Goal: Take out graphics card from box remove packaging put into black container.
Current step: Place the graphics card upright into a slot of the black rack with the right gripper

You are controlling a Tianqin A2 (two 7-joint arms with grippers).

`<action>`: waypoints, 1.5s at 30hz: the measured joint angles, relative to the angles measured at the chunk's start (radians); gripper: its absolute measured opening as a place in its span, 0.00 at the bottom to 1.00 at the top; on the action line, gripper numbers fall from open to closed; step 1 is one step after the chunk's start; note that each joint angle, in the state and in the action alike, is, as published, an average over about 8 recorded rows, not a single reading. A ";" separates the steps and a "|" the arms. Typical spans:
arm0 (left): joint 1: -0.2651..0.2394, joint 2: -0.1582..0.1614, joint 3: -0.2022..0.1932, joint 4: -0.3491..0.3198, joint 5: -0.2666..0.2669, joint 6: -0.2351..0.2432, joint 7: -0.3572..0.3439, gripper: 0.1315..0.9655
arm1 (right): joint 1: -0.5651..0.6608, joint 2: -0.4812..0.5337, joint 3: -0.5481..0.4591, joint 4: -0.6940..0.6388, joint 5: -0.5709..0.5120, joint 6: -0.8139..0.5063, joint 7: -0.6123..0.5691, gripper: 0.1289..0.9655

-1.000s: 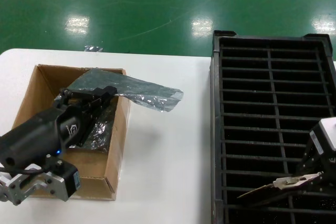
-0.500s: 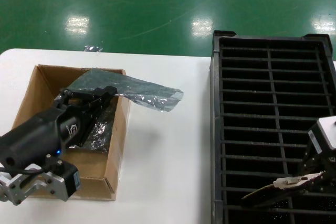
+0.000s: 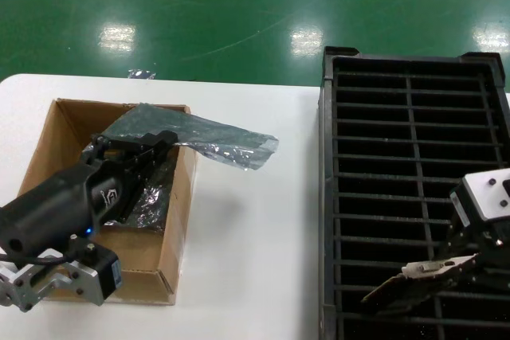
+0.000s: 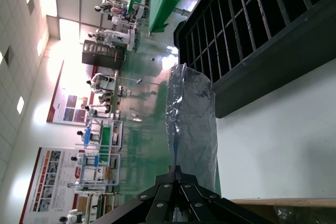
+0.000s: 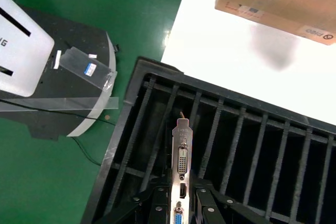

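Note:
The brown cardboard box (image 3: 182,220) stands at the left of the white table. My left gripper (image 3: 163,139) hovers over its far right corner, shut on one end of the grey-blue crinkled packaging (image 3: 227,142), which drapes over the box wall toward the table. The left wrist view shows the closed jaws (image 4: 177,170) pinching the packaging (image 4: 191,114). At the right, the black container (image 3: 327,197) lies with its slots showing. My right gripper (image 3: 470,268) holds the graphics card (image 3: 414,284) over the container's near slots, shut on its silver bracket (image 5: 182,156).
Dark shiny bags with boards (image 3: 151,197) lie inside the box. A strip of bare white table (image 3: 255,236) separates box and container. Green floor lies past the table's far edge. A grey machine base (image 5: 52,77) stands on the floor beside the container.
My right gripper has shifted slightly left and farther over the container, carrying the graphics card with it. The left arm and the packaging have not moved.

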 joint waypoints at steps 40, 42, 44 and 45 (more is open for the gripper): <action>0.000 0.000 0.000 0.000 0.000 0.000 0.000 0.01 | -0.057 -0.053 0.063 -0.030 -0.030 0.000 0.093 0.07; 0.000 0.000 0.000 0.000 0.000 0.000 0.000 0.01 | -0.056 -0.052 0.066 -0.034 -0.026 0.000 0.099 0.07; 0.000 0.000 0.000 0.000 0.000 0.000 0.000 0.01 | -0.053 -0.049 0.068 -0.037 -0.022 0.000 0.106 0.07; 0.000 0.000 0.000 0.000 0.000 0.000 0.000 0.01 | -0.051 -0.047 0.068 -0.038 -0.019 0.000 0.109 0.07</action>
